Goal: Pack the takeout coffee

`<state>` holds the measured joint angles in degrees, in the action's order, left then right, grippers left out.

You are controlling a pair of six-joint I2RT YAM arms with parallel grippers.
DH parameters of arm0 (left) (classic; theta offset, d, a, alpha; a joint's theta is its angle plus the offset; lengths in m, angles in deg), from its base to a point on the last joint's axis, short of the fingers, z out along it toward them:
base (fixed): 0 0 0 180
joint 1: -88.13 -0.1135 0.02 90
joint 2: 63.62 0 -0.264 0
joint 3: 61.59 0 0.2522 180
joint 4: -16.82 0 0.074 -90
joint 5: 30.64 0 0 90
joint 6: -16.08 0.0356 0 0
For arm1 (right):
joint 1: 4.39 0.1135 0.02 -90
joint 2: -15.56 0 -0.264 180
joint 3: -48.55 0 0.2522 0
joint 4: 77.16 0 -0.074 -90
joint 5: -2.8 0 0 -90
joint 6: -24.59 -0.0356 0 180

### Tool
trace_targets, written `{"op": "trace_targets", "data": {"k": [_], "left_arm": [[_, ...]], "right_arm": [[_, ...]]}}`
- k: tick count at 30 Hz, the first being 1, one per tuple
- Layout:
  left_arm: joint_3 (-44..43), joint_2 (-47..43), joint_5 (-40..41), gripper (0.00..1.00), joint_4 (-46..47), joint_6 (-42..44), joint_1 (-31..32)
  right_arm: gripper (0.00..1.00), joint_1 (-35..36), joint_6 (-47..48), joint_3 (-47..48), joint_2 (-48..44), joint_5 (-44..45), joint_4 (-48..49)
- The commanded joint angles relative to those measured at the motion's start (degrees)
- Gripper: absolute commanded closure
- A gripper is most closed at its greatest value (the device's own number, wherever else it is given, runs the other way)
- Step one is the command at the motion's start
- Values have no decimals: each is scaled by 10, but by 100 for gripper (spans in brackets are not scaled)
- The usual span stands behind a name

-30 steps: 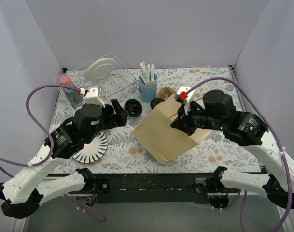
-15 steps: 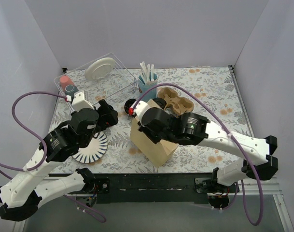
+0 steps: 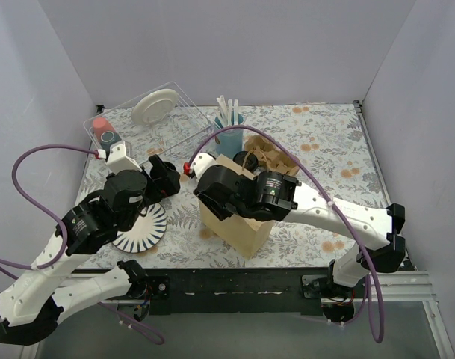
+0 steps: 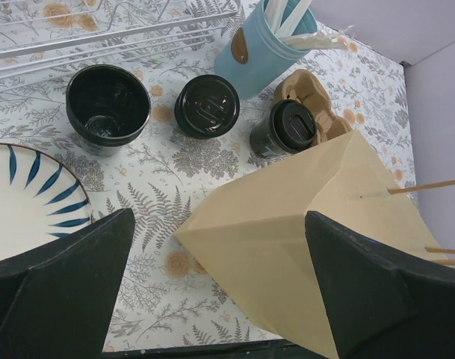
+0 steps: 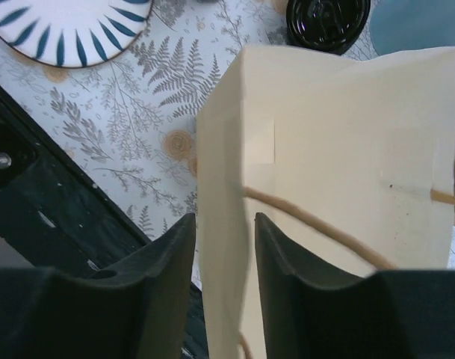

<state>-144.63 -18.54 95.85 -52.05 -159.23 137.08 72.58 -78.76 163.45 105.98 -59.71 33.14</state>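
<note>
- Two grippers are seen above the near part of the fern-printed worktop [image 4: 160, 187]. The left gripper [image 4: 220, 217] is held with its fingers wide apart and nothing between them. The right gripper [image 5: 224, 221] is opening around an edge of the brown paper bag [image 4: 309, 224].
- Smooth, creased kraft paper and thin twine handles are shown on the bag. A glossy white plate [image 4: 18, 202] with blue radial strokes is set to its left.
- Just behind the bag's far edge, outside it, the takeout coffee [image 4: 291, 129] is stood upright. It is placed ahead and to the right of the left gripper, apart from both grippers. A round black cup and a moulded plastic sip lid are seen.
- Further left, a black lid [image 4: 206, 106] and a lidless black cup [image 4: 107, 105] are set.
- A pulp cup carrier [image 4: 317, 93] is set just beside the coffee.
- Farthest are a light blue cup [image 4: 264, 45] filled with white sticks and a wire rack [image 4: 137, 30].
</note>
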Motion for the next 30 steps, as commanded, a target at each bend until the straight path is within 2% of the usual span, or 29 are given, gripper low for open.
{"op": "trace_targets", "data": {"k": [1,4,12,15,24,29,30], "left_arm": [[11,1,-20,2,20,32,3],[14,11,-47,2,38,49,3],[-5,47,-103,5,40,59,3],[-8,48,-119,5,38,57,2],[17,29,-268,6,102,54,3],[13,71,-274,4,118,63,2],[11,77,-267,3,128,57,3]], "right_arm": [[52,3,2,37,-49,-30,36],[50,2,11,41,-76,-52,58],[46,-16,96,121,-121,50,82],[45,-38,132,131,-140,53,111],[45,-62,115,35,-188,54,140],[45,-64,113,-28,-220,65,161],[45,-65,116,-68,-234,64,168]]}}
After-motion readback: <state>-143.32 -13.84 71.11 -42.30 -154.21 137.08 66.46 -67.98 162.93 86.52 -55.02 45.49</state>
